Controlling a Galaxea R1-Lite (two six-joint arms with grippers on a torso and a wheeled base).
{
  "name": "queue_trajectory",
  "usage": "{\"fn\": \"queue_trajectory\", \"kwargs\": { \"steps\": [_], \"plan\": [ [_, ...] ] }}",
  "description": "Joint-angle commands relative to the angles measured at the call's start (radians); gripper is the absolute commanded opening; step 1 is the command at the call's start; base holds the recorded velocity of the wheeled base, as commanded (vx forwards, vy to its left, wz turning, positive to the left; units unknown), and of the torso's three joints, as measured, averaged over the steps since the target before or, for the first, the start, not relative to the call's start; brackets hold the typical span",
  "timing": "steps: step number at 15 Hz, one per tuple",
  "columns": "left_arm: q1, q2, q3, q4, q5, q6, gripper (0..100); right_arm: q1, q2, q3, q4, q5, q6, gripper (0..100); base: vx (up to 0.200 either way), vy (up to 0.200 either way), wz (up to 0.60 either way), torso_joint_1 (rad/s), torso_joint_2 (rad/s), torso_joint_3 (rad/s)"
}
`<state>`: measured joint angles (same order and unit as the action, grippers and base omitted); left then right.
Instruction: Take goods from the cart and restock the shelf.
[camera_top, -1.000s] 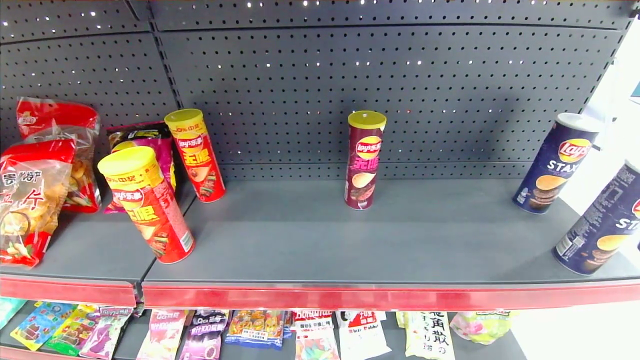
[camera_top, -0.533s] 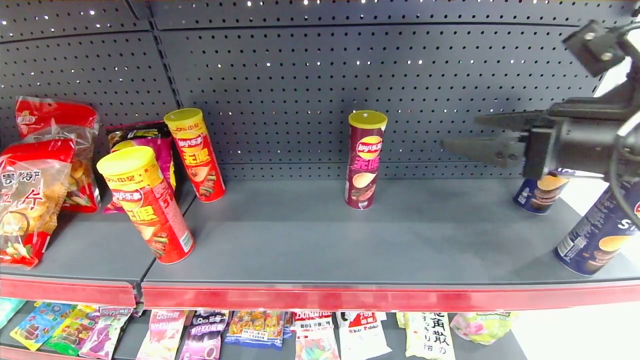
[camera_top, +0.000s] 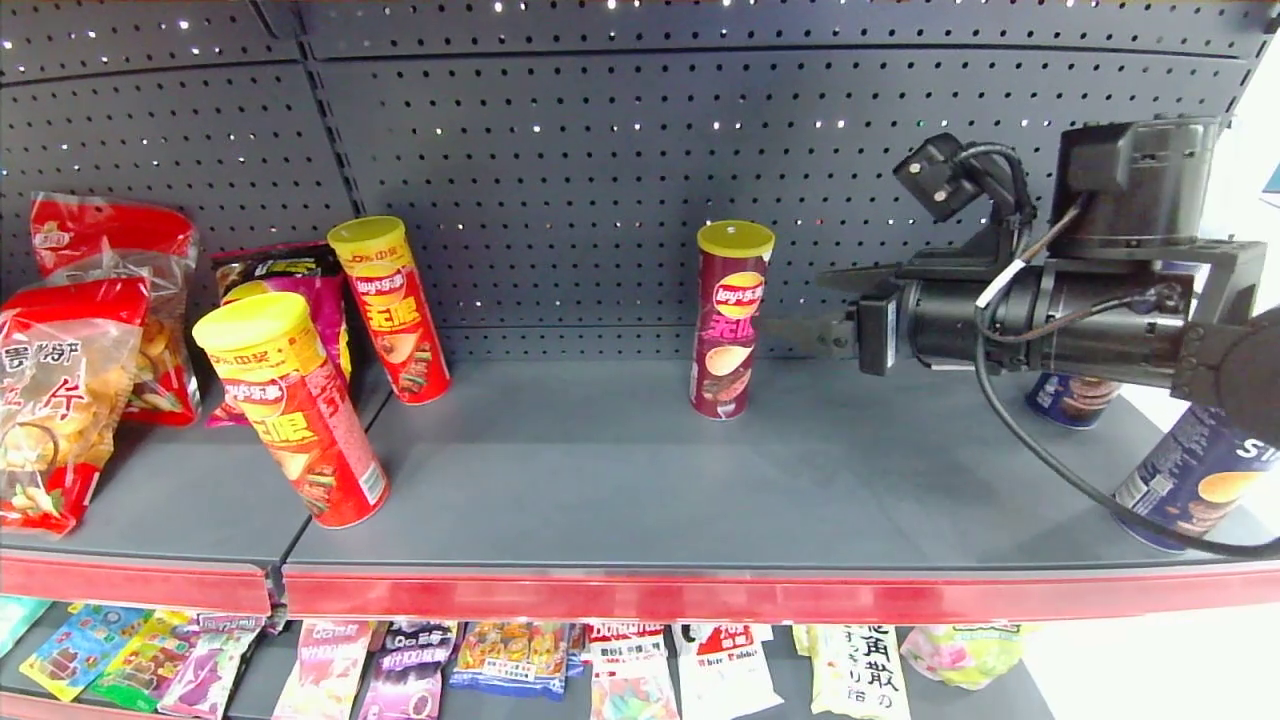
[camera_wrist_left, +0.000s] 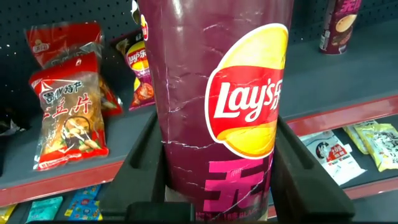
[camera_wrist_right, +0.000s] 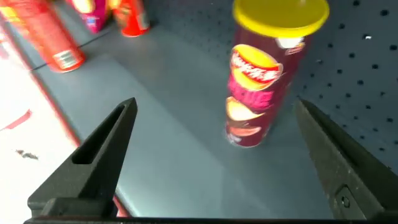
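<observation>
A maroon chip can (camera_top: 730, 320) with a yellow lid stands upright at the back middle of the grey shelf (camera_top: 620, 480). My right gripper (camera_top: 797, 303) hangs open just to its right, level with its middle, fingers pointing at it. In the right wrist view the same can (camera_wrist_right: 264, 87) stands beyond and between the spread fingers (camera_wrist_right: 99, 162), apart from both. My left gripper (camera_wrist_left: 217, 180) is shut on a second maroon chip can (camera_wrist_left: 217, 74), held upright in front of the shelf's red edge (camera_wrist_left: 348, 115).
Two red chip cans (camera_top: 290, 410) (camera_top: 390, 310) and snack bags (camera_top: 60, 390) crowd the shelf's left end. Blue cans (camera_top: 1190, 470) stand at the right end, partly behind my right arm. Packets (camera_top: 630, 670) line the lower shelf. Bare shelf lies on both sides of the standing maroon can.
My right arm came in from the right and moved left along the shelf, until its open gripper was next to the standing maroon can. It now covers most of the far blue can.
</observation>
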<state>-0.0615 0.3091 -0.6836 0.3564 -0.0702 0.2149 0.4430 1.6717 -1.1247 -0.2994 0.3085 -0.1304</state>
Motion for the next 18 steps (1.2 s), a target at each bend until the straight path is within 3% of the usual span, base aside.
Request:
{"fn": "queue_trajectory", "kwargs": {
  "steps": [1,4,9,18],
  "plan": [
    [0.0,0.001,-0.001,0.0,0.0,0.0,0,0.002,0.06,-0.043,-0.004,-0.009,0.002,100,0.0,0.0,0.0,0.0,0.0,0.0],
    [0.0,-0.004,-0.002,0.0,0.0,0.0,0,0.003,0.125,-0.121,-0.003,-0.025,-0.005,100,0.0,0.0,0.0,0.0,0.0,0.0],
    [0.0,-0.007,-0.002,0.0,0.0,0.0,0,-0.001,0.169,-0.138,-0.004,-0.04,-0.003,100,0.0,0.0,0.0,0.0,0.0,0.0],
    [0.0,-0.018,0.01,0.003,-0.002,0.0,0,0.022,0.275,-0.253,-0.003,-0.18,0.0,100,0.0,0.0,0.0,0.0,0.0,0.0]
  ]
}}
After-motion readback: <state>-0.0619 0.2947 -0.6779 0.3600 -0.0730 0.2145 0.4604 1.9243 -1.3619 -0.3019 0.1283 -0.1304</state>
